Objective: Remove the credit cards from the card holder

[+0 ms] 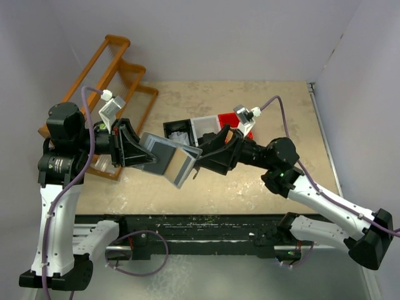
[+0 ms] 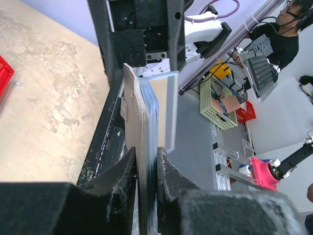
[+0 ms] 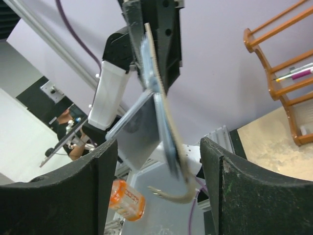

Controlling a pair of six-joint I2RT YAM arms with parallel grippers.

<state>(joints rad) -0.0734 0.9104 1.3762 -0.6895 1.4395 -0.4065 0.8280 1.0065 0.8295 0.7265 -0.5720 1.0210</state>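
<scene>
Holder [image 1: 159, 150] hangs above the surface [image 1: 262, 181], lifted between the two arms near the middle of the top view. It is swung open, its paler inner face [image 1: 182, 165] angled down toward the near edge.

The left tool [image 1: 142, 150] grips the holder's left end. In the left wrist view the left tool [image 2: 145, 161] is closed tight on the holder [image 2: 134, 112], which shows edge-on and upright, one finger [image 2: 122, 171] pressed to each side. Thin pale layers run along that edge and look like the cards [image 2: 152, 115], still tucked inside; how many I cannot tell.

The right tool [image 1: 203, 155] faces the holder's other end from the right, its jaws spread wide. In the right wrist view the right tool [image 3: 156, 147] has nothing in it: both fingers [image 3: 83, 181] stand well apart, with the holder [image 3: 137, 134] in the gap ahead of them. From above, the fingertips sit just beside the open edge; whether they touch it I cannot tell.

Behind the arms, black, white and red bins [image 1: 234, 122] sit in a row on the surface, and an orange rack [image 1: 119, 69] stands at the far left.
</scene>
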